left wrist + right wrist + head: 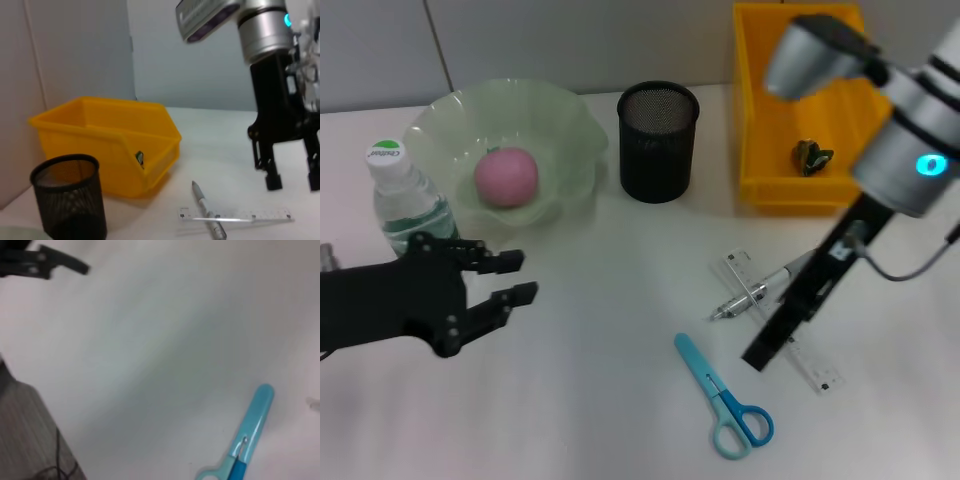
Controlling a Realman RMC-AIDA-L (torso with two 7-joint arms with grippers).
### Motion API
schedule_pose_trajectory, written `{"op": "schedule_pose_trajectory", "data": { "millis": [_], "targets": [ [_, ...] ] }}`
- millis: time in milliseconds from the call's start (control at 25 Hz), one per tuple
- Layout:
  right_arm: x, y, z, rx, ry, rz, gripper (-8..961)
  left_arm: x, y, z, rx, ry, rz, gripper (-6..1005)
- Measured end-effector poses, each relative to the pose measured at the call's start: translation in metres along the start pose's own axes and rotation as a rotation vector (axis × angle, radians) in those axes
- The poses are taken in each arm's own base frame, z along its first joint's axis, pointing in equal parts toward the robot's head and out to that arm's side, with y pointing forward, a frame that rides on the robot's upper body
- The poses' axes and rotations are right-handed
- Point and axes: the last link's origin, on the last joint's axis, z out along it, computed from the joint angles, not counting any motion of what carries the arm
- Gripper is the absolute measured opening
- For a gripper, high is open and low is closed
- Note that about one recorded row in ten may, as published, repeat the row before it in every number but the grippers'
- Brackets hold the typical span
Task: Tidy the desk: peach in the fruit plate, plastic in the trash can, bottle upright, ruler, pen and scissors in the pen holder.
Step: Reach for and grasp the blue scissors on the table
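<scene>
The right gripper point(761, 352), fingers apart, is being held just above the ruler point(782, 322), whose long axis is lying crossed over the pen point(757, 291).

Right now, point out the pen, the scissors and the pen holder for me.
pen point(752, 296): head view, on its silver barrel where it crosses the ruler.
scissors point(703, 371): head view, on the light-blue blade cover.
pen holder point(658, 150): head view, on the black mesh wall facing the camera.
</scene>
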Motion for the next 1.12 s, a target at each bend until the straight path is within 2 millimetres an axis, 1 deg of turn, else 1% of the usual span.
{"op": "schedule_pose_trajectory", "data": {
  "millis": [40, 80, 120, 160, 200, 240, 400, 480, 600, 800, 920, 1000, 1120],
  "targets": [
    [0.000, 0.000, 0.000, 0.000, 0.000, 0.000, 719, -0.001, 0.000, -0.002, 0.002, 0.009, -0.004, 326],
    [-0.007, 0.003, 0.003, 0.011, 0.013, -0.007, 719, -0.001, 0.000, -0.002, 0.002, 0.009, -0.004, 326],
    [-0.013, 0.007, 0.007, 0.021, 0.027, -0.018, 718, -0.006, 0.002, -0.011, 0.007, 0.046, -0.027, 326],
    [-0.018, 0.009, 0.010, 0.033, 0.041, -0.026, 718, -0.006, 0.002, -0.011, 0.007, 0.046, -0.027, 329],
    [-0.026, 0.013, 0.018, 0.060, 0.074, -0.043, 717, -0.008, 0.003, -0.014, 0.003, 0.062, -0.038, 332],
    [-0.026, 0.013, 0.018, 0.060, 0.074, -0.043, 716, -0.008, 0.003, -0.014, 0.003, 0.062, -0.038, 335],
    [-0.040, 0.015, 0.032, 0.145, 0.116, -0.051, 713, -0.011, 0.004, -0.015, -0.010, 0.081, -0.069, 348],
    [-0.042, 0.014, 0.034, 0.159, 0.117, -0.046, 710, -0.012, 0.005, -0.015, -0.011, 0.081, -0.072, 359],
    [-0.046, 0.012, 0.041, 0.189, 0.119, -0.037, 706, -0.020, 0.008, -0.009, -0.025, 0.103, -0.099, 374],
    [-0.052, 0.016, 0.048, 0.169, 0.108, -0.051, 700, -0.022, 0.008, -0.004, -0.036, 0.118, -0.113, 561],
    [-0.052, 0.016, 0.052, 0.177, 0.115, -0.078, 697, -0.022, 0.008, -0.004, -0.036, 0.119, -0.113, 620],
    [-0.052, 0.018, 0.059, 0.195, 0.136, -0.126, 694, -0.022, 0.008, -0.005, -0.034, 0.119, -0.113, 659],
    [-0.052, 0.018, 0.063, 0.210, 0.146, -0.155, 691, -0.023, 0.008, -0.006, -0.030, 0.121, -0.110, 719]
  ]
}}
